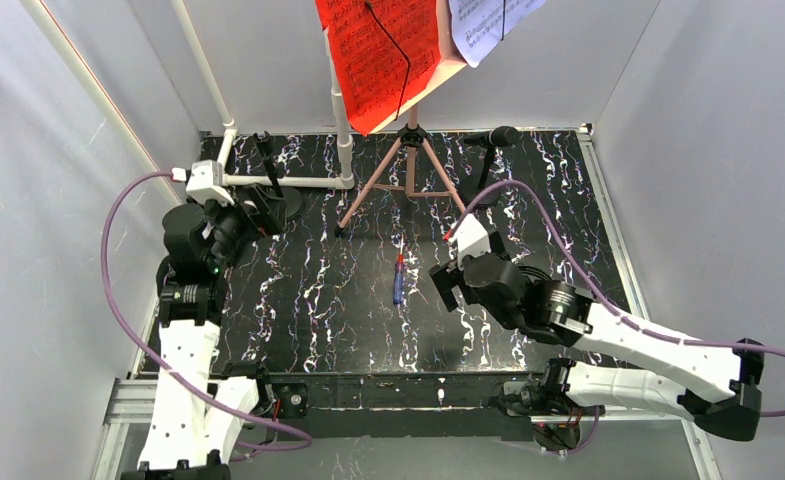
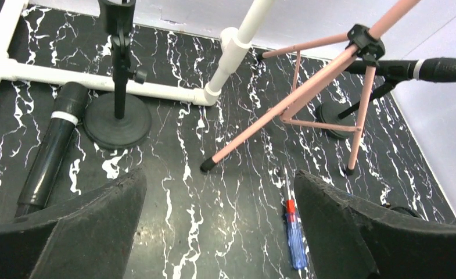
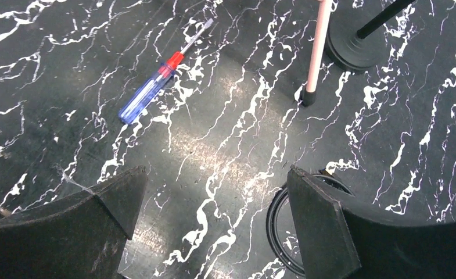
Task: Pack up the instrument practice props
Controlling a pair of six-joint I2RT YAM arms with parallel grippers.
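Observation:
The pink rack (image 1: 449, 68) stands on its tripod (image 2: 307, 96) at the back and carries a red sheet (image 1: 378, 50) and a white sheet (image 1: 488, 25). One black microphone (image 2: 48, 154) lies flat on the mat beside a stand's round base (image 2: 118, 125). That stand's clip is bare. The other microphone (image 2: 437, 70) rests on its stand at the back right. My left gripper (image 2: 219, 177) hovers open near the lying microphone, which is just outside its left finger, and holds nothing. My right gripper (image 3: 215, 174) is open over bare mat near a tripod leg (image 3: 317, 52).
A blue and red screwdriver (image 1: 398, 278) lies mid-mat between the arms. The white pipe frame (image 2: 225, 58) runs along the back left. A black ring (image 3: 280, 229) lies by my right finger. White walls close in on three sides.

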